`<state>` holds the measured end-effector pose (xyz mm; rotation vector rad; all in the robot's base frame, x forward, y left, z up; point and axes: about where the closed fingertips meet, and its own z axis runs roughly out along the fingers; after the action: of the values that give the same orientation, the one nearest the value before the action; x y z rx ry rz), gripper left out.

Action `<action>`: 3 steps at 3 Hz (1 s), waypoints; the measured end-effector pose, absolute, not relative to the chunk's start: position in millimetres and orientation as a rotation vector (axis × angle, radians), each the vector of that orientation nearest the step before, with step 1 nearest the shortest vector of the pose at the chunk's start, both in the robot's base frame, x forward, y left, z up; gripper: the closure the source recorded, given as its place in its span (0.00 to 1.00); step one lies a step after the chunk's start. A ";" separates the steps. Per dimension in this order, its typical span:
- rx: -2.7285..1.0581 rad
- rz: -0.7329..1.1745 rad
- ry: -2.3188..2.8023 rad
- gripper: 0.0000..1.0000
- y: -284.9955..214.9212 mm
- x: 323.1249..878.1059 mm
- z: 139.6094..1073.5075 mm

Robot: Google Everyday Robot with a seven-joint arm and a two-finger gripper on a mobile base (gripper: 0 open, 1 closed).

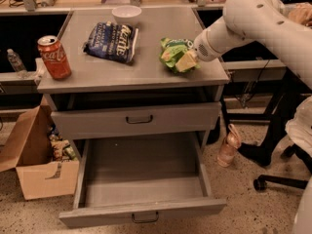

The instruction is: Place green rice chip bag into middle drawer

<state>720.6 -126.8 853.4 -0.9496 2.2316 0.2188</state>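
Middle drawer (141,179) gapes unblocked below; jaws sit up at the green rice chip bag (171,52)

The grey cabinet top (141,74) carries a red can (54,57) upright near its left edge; a blue bag (112,41) lying mid-top; a white bowl (126,13) behind it; the green bag (171,52) at right, the gripper (187,60) against it.

Jaws at green rice chip bag (171,51) on cabinet top (102,74), middle drawer (141,177) open below
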 end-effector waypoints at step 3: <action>-1.254 0.509 1.769 1.00 -92.8 610.7 958.3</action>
<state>610.7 -92.8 958.3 -1.2540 1.7692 0.5094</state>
